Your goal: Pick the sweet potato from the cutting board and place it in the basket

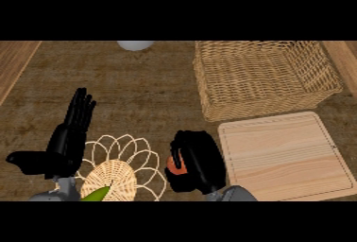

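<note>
— Nearest the lens, what do you make out?

— Two grey forearms coming up from below. At the left one's wrist lies a woven trivet (120, 175) with looped edging, and a green tip (97, 193) of something pokes over it; I cannot tell what it is. Left hand (68, 137) rests with fingers straight and released, holding nothing.

— And the sweet potato?

— Inside the right hand (197, 161), whose fingers are curled around it. Only an orange sliver of the sweet potato (172, 164) shows at that hand's left side, between the thumb and the fingertips. It is off the cutting board (287, 151), which lies just to the hand's right.

— How should it handle?

— My guess is stiff, fairly dense, with a dry skin that is not slippery, and not fragile. A tapered root can roll in the palm, so wrapping its thick middle, as seems the case, looks sensible.

— Where must it go?

— Into the wicker basket (261, 75), ahead of the right hand and slightly to its right, touching or nearly touching the board's far edge. Its walls stand tall, so the hand probably needs height before crossing the near rim.

— Room to move?

— Brown surface (146, 90) ahead of the hand lies open. A pale round object (135, 45) sits far ahead, well apart from the path.
</note>
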Robot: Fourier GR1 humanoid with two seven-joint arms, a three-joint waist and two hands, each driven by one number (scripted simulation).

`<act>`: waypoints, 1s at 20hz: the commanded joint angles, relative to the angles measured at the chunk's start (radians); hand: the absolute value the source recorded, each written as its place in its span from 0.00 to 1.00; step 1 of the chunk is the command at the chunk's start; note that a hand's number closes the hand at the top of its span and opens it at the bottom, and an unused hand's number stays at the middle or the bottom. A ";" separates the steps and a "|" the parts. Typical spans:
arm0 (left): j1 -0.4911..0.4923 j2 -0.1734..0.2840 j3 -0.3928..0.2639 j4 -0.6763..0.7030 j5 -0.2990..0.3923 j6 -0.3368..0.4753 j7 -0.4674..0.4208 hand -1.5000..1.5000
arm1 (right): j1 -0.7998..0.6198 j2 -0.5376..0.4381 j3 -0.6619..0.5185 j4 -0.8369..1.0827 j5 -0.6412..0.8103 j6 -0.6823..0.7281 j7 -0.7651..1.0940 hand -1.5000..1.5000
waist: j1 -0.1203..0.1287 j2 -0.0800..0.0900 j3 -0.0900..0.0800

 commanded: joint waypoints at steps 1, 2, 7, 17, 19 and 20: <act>0.042 0.023 0.028 -0.023 0.027 -0.026 -0.019 0.50 | 0.002 0.011 0.044 -0.229 -0.043 -0.015 0.087 1.00 | -0.015 -0.004 0.002; 0.006 -0.030 -0.026 0.021 -0.044 0.031 -0.036 0.50 | -0.009 0.011 0.111 -0.205 -0.047 -0.073 0.136 1.00 | -0.015 0.000 0.002; 0.049 -0.039 -0.024 -0.010 -0.037 0.034 -0.035 0.50 | -0.016 0.011 0.003 -0.509 -0.052 0.183 0.275 1.00 | -0.020 0.000 0.002; 0.004 -0.029 -0.027 -0.039 -0.055 0.038 0.018 0.50 | -0.113 -0.077 -0.231 -0.490 -0.009 0.345 0.359 1.00 | -0.015 0.002 0.002; 0.047 -0.044 -0.045 -0.071 -0.050 0.033 0.007 0.50 | -0.114 -0.096 -0.278 -0.471 -0.013 0.351 0.329 1.00 | -0.013 0.002 0.002; 0.007 -0.015 -0.015 -0.084 -0.034 0.026 0.065 0.50 | -0.052 -0.120 -0.256 -0.466 0.024 0.301 0.286 1.00 | -0.016 0.002 0.003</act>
